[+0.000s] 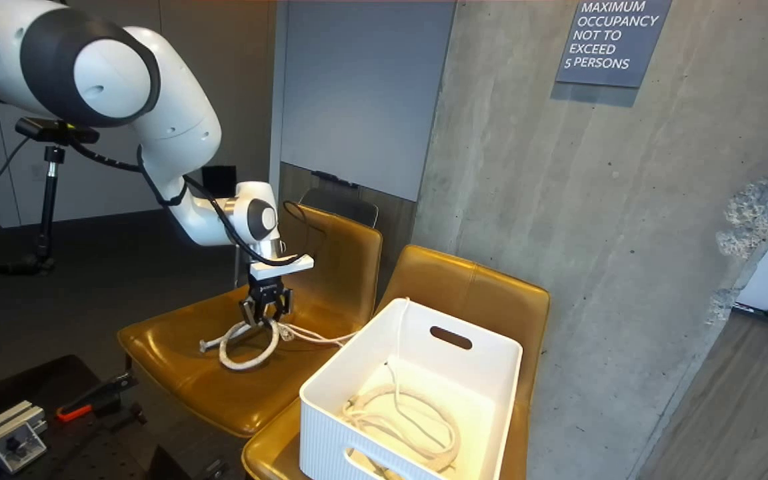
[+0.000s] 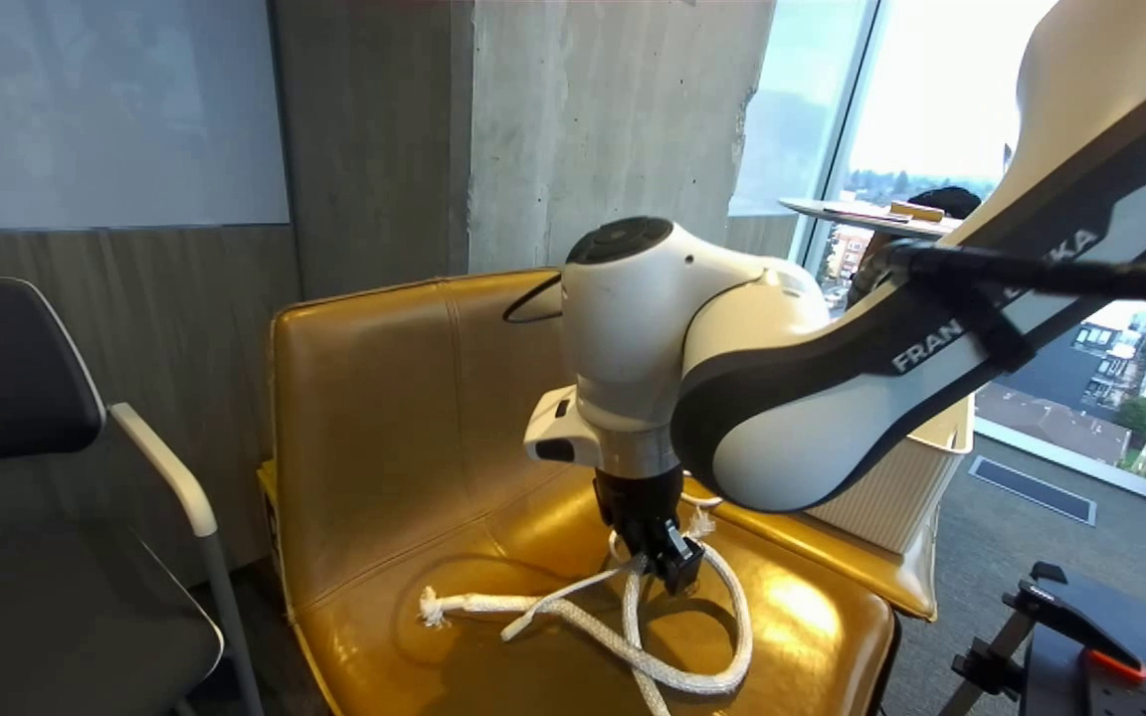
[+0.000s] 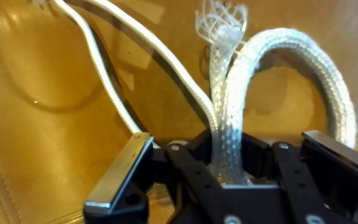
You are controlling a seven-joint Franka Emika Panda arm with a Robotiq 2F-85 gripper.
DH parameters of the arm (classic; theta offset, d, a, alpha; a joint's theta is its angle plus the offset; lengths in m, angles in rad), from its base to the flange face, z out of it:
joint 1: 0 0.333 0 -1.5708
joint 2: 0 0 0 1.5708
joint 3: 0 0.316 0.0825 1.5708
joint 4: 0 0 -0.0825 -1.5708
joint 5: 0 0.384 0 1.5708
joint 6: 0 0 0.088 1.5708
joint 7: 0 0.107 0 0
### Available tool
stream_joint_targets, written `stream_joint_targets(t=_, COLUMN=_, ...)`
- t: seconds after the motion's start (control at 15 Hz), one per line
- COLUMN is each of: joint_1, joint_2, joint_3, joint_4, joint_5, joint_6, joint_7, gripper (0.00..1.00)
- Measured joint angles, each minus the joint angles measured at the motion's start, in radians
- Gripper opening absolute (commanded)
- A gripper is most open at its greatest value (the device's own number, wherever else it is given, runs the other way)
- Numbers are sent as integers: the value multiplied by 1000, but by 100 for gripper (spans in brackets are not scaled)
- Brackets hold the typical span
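Bin: a white ribbed bin (image 1: 323, 427) sits open-topped on a tan chair (image 1: 484, 280), a handle slot in each of its two ends.
Inside the bin: a loose coil of pale rope (image 1: 452, 433) lies on the bottom; a thin cord (image 1: 399, 347) runs from it up to the rim.
Pincer: the pincer (image 3: 227, 149) is drawn in and pinching a white rope (image 3: 286, 39), a slim cord (image 3: 160, 46) caught along with it.
White rope: looped at the seat of the neighbouring tan chair (image 1: 184, 347), beside the bin.
Frayed tip: the wrist view shows one frayed tip (image 3: 221, 18) close up, next to the loop.
Far end: another frayed end (image 2: 434, 607) shows in an exterior view, outside the wrist view.
Bin by view: its inside shows in an exterior view; in an exterior view the arm (image 2: 802, 447) covers much of it, leaving mainly the outer side (image 2: 881, 497).
Sign: an occupancy sign (image 1: 611, 43) shows in an exterior view.
Window: a tall window (image 2: 941, 99) shows in an exterior view.
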Motion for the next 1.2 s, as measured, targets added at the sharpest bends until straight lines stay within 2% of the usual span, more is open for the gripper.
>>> stream_joint_targets(t=0.33, joint_1=3, joint_2=-259, joint_3=-24, joint_4=-171, joint_5=-102, joint_6=-24, joint_7=125, gripper=2)
stream_joint_targets(t=0.67, joint_1=-27, joint_2=-500, joint_3=-68, joint_4=-252, joint_5=-209, joint_6=-158, joint_7=236, gripper=2)
stream_joint_targets(t=0.93, joint_1=-111, joint_2=-636, joint_3=-85, joint_4=-220, joint_5=-222, joint_6=-301, joint_7=238, gripper=2)
stream_joint_targets(t=1.2, joint_1=-204, joint_2=-675, joint_3=-118, joint_4=-76, joint_5=-222, joint_6=-424, joint_7=187, gripper=2)
